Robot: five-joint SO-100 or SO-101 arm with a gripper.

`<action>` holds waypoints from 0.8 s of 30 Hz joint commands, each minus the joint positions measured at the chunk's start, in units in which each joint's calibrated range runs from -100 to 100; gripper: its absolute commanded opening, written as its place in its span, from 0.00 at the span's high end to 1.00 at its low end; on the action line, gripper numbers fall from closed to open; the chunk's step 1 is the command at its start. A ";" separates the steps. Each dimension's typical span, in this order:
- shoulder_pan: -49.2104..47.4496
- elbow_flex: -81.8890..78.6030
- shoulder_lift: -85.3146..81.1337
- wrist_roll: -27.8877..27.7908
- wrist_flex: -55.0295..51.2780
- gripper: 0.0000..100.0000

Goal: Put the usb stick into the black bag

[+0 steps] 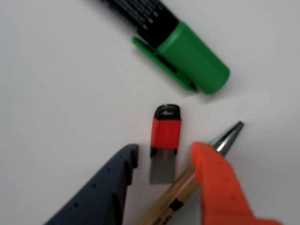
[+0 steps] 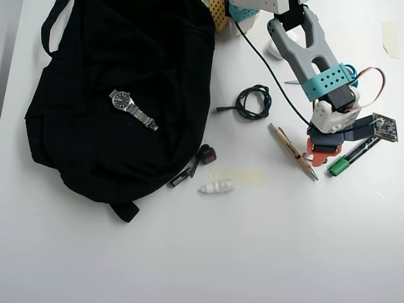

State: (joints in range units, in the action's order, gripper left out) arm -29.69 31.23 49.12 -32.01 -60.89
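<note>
In the wrist view the usb stick (image 1: 165, 140) lies flat on the white table, with a dark cap, a red middle and a silver end. My gripper (image 1: 166, 150) is open just above it. The dark grey finger (image 1: 105, 192) is left of the silver end and the orange finger (image 1: 220, 187) is right of it, neither touching. In the overhead view the gripper (image 2: 326, 159) hangs at the right and hides the stick. The black bag (image 2: 126, 95) fills the upper left, far from the gripper.
A wooden pen (image 1: 187, 187) (image 2: 291, 150) lies under the orange finger beside the stick. A green-capped marker (image 1: 187, 56) (image 2: 353, 156) lies just beyond. A watch (image 2: 132, 108) rests on the bag. A coiled cable (image 2: 252, 101), a white plug (image 2: 216, 187) and a black-red gadget (image 2: 205, 153) lie between.
</note>
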 commanded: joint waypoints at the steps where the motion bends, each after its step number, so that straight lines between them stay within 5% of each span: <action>1: -0.15 -0.50 0.09 -0.34 0.16 0.86; 24: -0.01 0.13 0.00 -0.34 0.33 0.95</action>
State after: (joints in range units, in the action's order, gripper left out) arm -29.69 31.23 49.21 -32.01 -60.89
